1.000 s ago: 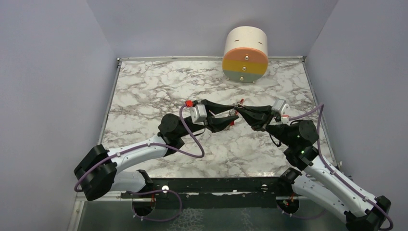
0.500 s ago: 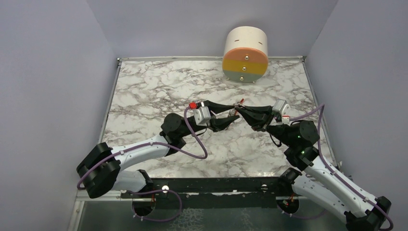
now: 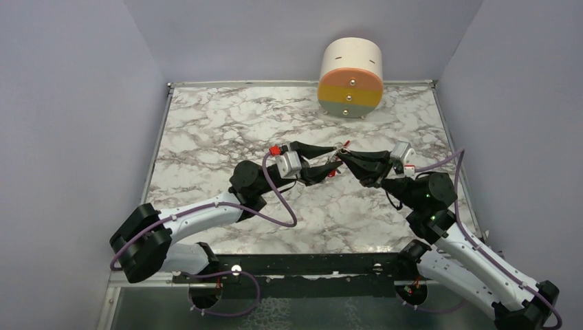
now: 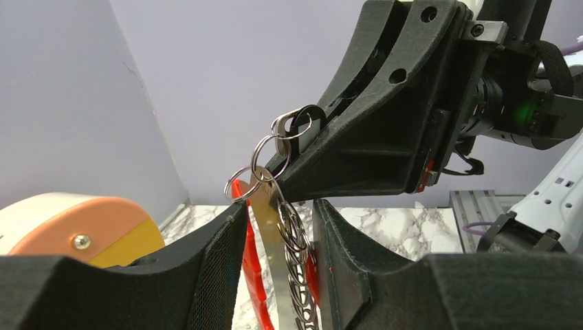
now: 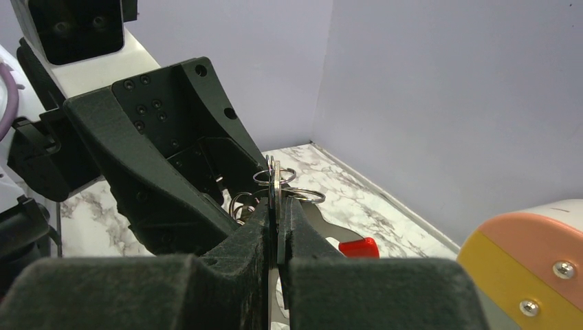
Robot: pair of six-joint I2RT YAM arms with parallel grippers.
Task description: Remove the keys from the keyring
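The right gripper (image 5: pixel 277 216), jaws pressed together, is pinching 1 key (image 5: pixel 276 182) above the counter (image 3: pixel 206 130). The left gripper (image 4: pixel 280 206) is facing it, tips close together, its jaws part open with the keyring (image 4: pixel 299 275) between them.

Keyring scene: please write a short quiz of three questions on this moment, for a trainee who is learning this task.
1. True or false: the right gripper is open and holds nothing.
2. Where is the keyring? A) flat on the table; B) held up between the two grippers; C) inside the round box.
3. Fill in: the clip between the fingers of the left gripper is ____ in colour.

Key: 1 false, it is shut on a key. 2 B. 3 red.
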